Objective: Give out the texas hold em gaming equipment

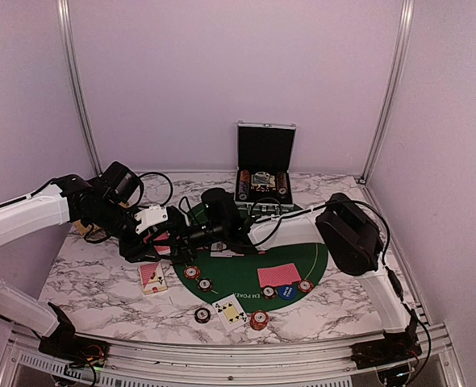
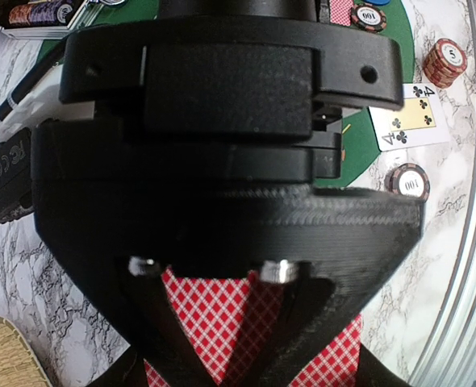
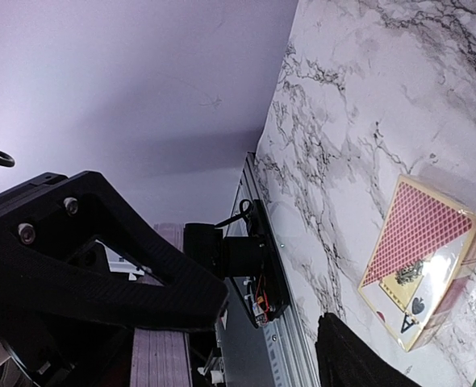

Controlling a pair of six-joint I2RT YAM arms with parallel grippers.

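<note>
Both arms reach in over the left edge of the mat (image 1: 315, 258), wrists nearly meeting. The left arm (image 1: 28, 214) stretches low from the left, and the left gripper (image 1: 167, 239) is clenched on red-backed cards (image 2: 214, 326). The right arm (image 1: 347, 230) folds across the mat. The right gripper (image 3: 272, 310) has its fingers spread, with the edge of the held cards seen between them. In the left wrist view a black gripper body hides most of the held cards. A card pile (image 1: 278, 276), chips (image 1: 191, 272) and a blue disc (image 1: 286, 293) lie on the mat. A card box (image 1: 152, 276) sits just left of it.

Your light is soft, even and violet-tinted; glare whitens the card box (image 3: 428, 268) at lower right, and the table rail (image 2: 473, 242) bows along the right edge.
</note>
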